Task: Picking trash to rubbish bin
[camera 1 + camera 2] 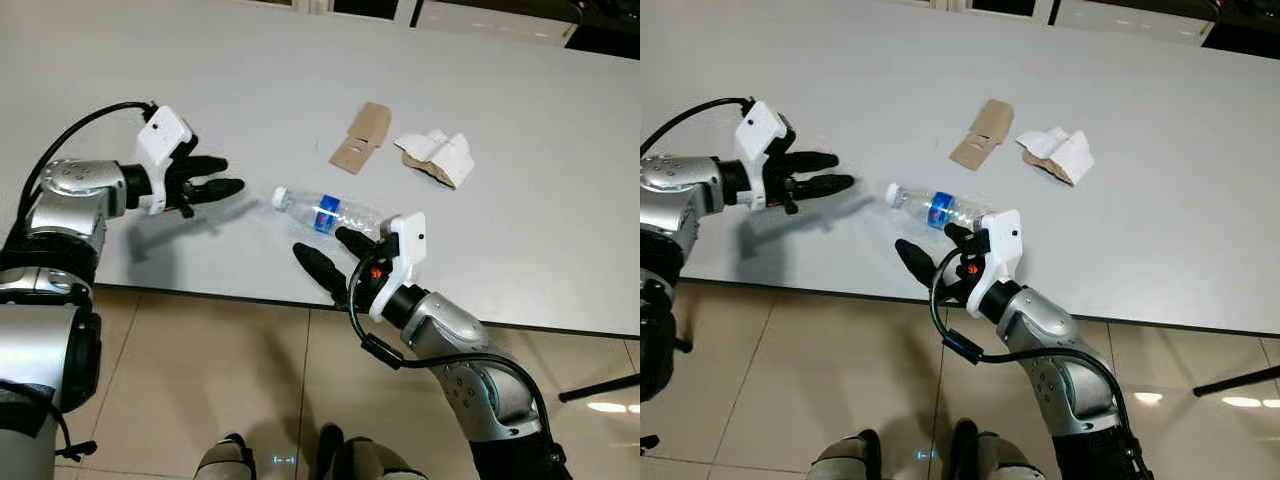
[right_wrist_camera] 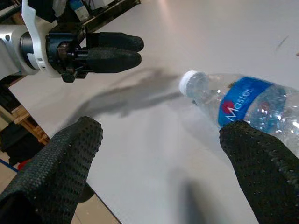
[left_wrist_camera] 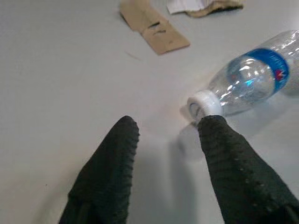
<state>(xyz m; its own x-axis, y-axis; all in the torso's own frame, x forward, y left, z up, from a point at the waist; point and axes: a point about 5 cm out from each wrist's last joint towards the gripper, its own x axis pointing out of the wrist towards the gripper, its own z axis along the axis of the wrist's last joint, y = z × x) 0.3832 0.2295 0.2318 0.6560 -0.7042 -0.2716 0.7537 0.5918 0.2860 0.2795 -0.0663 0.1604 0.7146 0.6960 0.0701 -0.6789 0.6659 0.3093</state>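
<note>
White table over beige tile floor. Clear bottle, blue label, white cap, lying near front edge, between left gripper, fingers narrow, and right gripper, fingers wide. Cardboard, paper beyond.

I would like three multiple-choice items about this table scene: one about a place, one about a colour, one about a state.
1. Where does the clear plastic bottle lie?
A. on the grey table
B. on the tiled floor
C. inside a bin

2. What colour is the bottle's label?
A. green
B. blue
C. yellow

3. How is the right gripper?
A. shut on the bottle
B. open
C. shut on the flat brown cardboard piece

Answers:
1 A, the bottle lies on its side on the tabletop near the front edge.
2 B, a blue band wraps its middle.
3 B, its fingers stand wide apart beside the bottle.
</note>
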